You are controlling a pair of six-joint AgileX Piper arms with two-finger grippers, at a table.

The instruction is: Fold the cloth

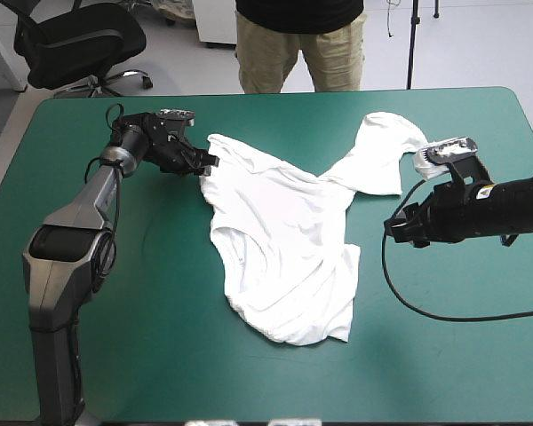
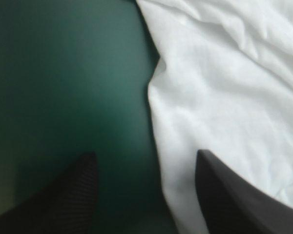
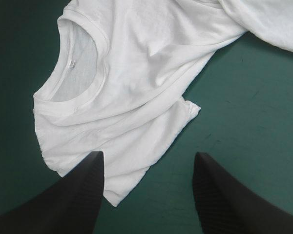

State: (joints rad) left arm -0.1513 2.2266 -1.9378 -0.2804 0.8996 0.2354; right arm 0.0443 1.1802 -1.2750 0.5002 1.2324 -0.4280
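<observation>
The left tool [image 2: 144, 156], spread, straddles the edge of the T-shirt [image 1: 284, 240]; the right tool [image 3: 146, 156], spread, hovers short of its collar [image 3: 102, 63]. Flattening looks unfinished: each should pinch cloth next.

The left gripper [image 2: 144, 157] stands with its fingers wide apart, straddling the edge of the T-shirt [image 2: 224, 97]. One finger is over bare teal-green cover [image 2: 63, 73], the other over cloth. On the side away from the cloth, the cover lies bare out to the table's left edge. The right gripper [image 3: 149, 157] is spread too. Between its fingers is mostly bare cover, with a cloth corner just beside one finger and the collar [image 3: 101, 73] ahead. Beside it, toward the table's near edge, the cover is free.
</observation>
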